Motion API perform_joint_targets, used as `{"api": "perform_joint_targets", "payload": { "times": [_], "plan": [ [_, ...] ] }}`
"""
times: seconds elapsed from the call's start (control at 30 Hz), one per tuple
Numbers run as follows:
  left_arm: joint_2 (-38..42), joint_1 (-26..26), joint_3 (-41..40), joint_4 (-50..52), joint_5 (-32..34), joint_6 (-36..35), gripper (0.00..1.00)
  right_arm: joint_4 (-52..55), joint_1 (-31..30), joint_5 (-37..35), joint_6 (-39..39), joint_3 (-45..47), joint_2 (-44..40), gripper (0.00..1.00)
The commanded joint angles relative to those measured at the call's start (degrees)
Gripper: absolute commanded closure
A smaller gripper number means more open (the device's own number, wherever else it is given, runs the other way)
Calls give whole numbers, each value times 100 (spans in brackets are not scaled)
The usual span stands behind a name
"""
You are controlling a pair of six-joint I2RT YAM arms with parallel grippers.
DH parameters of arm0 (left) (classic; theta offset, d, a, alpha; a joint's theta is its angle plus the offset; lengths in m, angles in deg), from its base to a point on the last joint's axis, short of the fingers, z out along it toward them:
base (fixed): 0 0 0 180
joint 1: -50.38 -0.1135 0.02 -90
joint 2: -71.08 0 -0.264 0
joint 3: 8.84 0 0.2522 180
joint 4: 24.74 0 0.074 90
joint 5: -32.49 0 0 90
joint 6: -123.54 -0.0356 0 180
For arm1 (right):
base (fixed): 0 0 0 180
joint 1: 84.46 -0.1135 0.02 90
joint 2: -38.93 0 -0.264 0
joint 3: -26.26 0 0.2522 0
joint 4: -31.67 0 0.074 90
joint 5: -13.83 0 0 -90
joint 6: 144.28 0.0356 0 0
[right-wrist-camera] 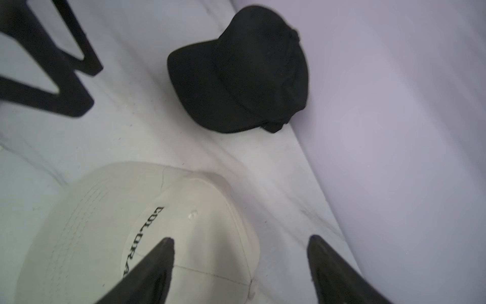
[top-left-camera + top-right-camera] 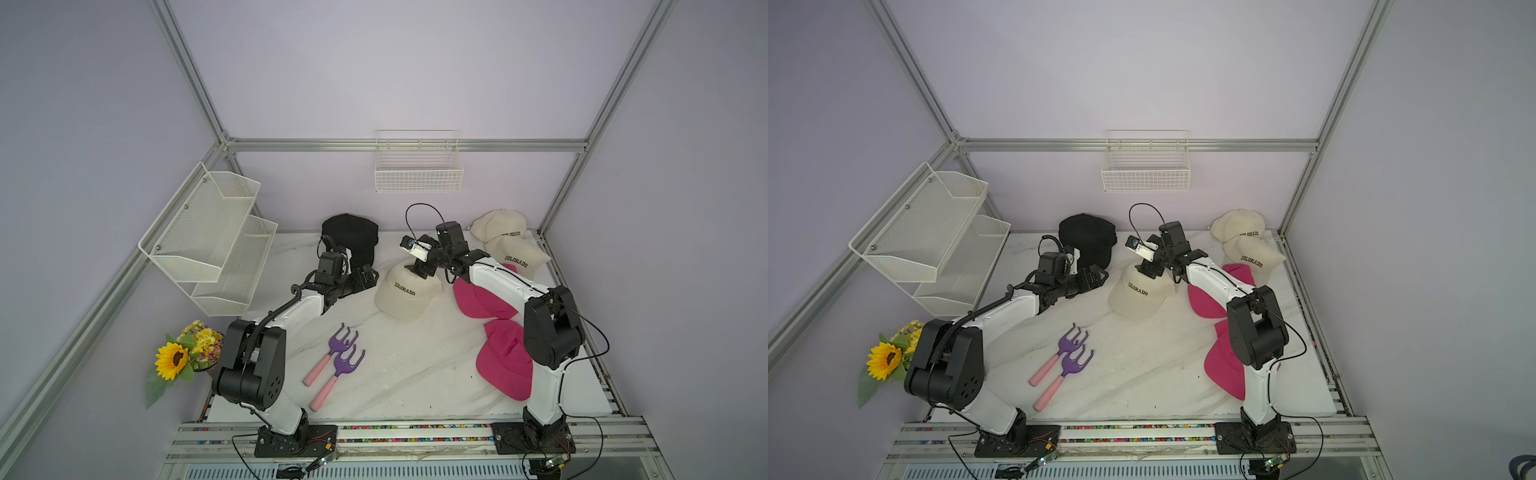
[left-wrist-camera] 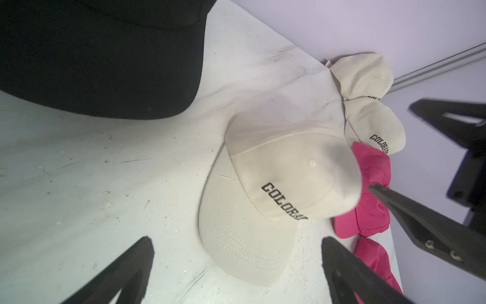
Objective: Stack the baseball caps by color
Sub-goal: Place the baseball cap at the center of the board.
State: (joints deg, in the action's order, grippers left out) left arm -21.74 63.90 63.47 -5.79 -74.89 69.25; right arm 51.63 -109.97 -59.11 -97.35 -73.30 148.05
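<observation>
**A:** Far left, the black caps point(image 2: 350, 239) sit piled by the back wall. And the left gripper point(image 2: 368, 276)?

**B:** It is just beside them, near a lone cream cap point(image 2: 405, 293). Its wrist view shows the jaws wide, holding nothing.

**A:** The right gripper point(image 2: 419, 270)? From above, its jaws are hidden.

**B:** The right wrist view shows them spread, one finger point(image 1: 157, 263) over the crown and the other off it.

**A:** Further right?

**B:** The pink caps point(image 2: 478, 299) lie partly behind the right arm, and two cream caps point(image 2: 505, 245) overlap in the far corner.
</observation>
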Motion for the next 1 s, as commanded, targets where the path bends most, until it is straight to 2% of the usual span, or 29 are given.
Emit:
{"api": "perform_joint_targets", "payload": {
  "times": [0.0, 0.1, 0.27, 0.37, 0.47, 0.6, 0.8, 0.97],
  "plan": [
    [-127, -31, 100, -301, -402, 109, 0, -2165, 12, -547, 1082, 834, -971, 3],
    [-396, -33, 270, -318, -547, -53, 0, -3209, 20, -1170, 2515, 1749, -1542, 3],
    [-1000, -25, 780, -298, -887, -217, 0, -3265, 38, -1859, 5343, 2613, -2001, 3],
    [-1311, -30, 911, -515, -852, -285, 0, -3550, 56, -1644, 6672, 3180, -2216, 3],
    [-1686, -18, 1161, -706, -1128, -355, 0, -4145, 82, -890, 7660, 3746, -2304, 2],
    [-1978, 21, 1119, -1329, -1422, -105, 0, -5536, 106, -342, 8515, 4669, -2323, 3],
    [-2261, 174, 795, -1772, -1637, 346, 0, -5756, 126, -80, 8642, 4759, -1757, 3],
    [-1905, 333, 86, -2116, -1515, 865, 0, -5902, 204, -235, 8621, 4716, -1435, 3]
  ]
}}
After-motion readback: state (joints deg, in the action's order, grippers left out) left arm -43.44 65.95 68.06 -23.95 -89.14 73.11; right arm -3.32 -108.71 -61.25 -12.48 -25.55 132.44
